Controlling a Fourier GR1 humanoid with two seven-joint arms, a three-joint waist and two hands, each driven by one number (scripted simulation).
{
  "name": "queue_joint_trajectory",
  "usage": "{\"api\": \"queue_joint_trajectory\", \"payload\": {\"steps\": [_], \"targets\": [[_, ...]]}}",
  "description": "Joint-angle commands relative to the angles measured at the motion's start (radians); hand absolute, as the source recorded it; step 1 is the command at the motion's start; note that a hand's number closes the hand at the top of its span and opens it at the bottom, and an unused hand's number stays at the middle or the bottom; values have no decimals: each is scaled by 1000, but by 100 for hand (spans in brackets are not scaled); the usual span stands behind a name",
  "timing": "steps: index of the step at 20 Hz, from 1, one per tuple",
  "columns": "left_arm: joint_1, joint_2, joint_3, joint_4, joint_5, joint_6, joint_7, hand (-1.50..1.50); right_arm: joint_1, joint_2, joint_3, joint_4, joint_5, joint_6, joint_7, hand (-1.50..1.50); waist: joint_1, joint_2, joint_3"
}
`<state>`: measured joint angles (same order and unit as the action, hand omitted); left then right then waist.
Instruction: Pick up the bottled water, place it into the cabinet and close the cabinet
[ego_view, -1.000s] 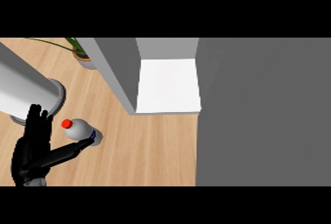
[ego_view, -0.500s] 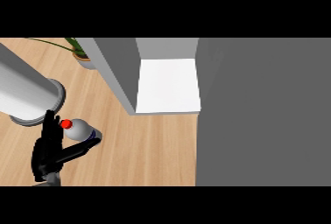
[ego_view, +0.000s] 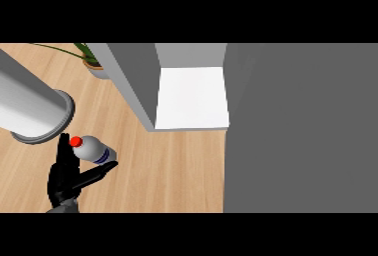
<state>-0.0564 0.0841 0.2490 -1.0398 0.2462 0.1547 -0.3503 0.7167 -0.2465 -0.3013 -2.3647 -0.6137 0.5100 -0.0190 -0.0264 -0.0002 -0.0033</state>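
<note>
The bottled water (ego_view: 94, 149), white with a red cap, lies on the wooden floor (ego_view: 170, 170) at the lower left, its cap pointing up-left. My left hand (ego_view: 63, 176) is at its left side. Straight fingers (ego_view: 63, 146) stand along the cap end and the thumb (ego_view: 100, 172) reaches out just under the bottle, so the bottle sits in the fork between them. The hand is open. The cabinet stands open to the upper right, with its white shelf (ego_view: 192, 97) showing. My right hand does not show.
A thick pale column (ego_view: 29, 107) crosses the upper left, ending just above the hand. The cabinet's grey side panel (ego_view: 133, 85) juts toward the bottle. A wide grey surface (ego_view: 295, 130) fills the right half. A potted plant (ego_view: 92, 64) stands at the back.
My left hand has turned edge-on and slid right against the bottle, its thumb now under it. The bottle has hardly moved.
</note>
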Motion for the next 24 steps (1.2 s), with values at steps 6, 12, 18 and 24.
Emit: {"api": "queue_joint_trajectory", "payload": {"steps": [6,12,18,24], "targets": [[-86,-12,39,234,58,-174,-193,-150,100,4,-41,-203,-169,-30,38,-150,0,1,0],[-153,-37,93,321,140,-254,-233,150,134,-26,-86,-202,-204,-15,3,-150,-9,0,-1],[-165,-13,104,360,174,-362,-274,150,162,-28,-133,-165,-214,35,-31,-150,4,-2,1],[-156,-42,71,323,121,-308,-392,150,175,-16,-124,-151,-171,68,-45,-150,9,-3,2]]}}
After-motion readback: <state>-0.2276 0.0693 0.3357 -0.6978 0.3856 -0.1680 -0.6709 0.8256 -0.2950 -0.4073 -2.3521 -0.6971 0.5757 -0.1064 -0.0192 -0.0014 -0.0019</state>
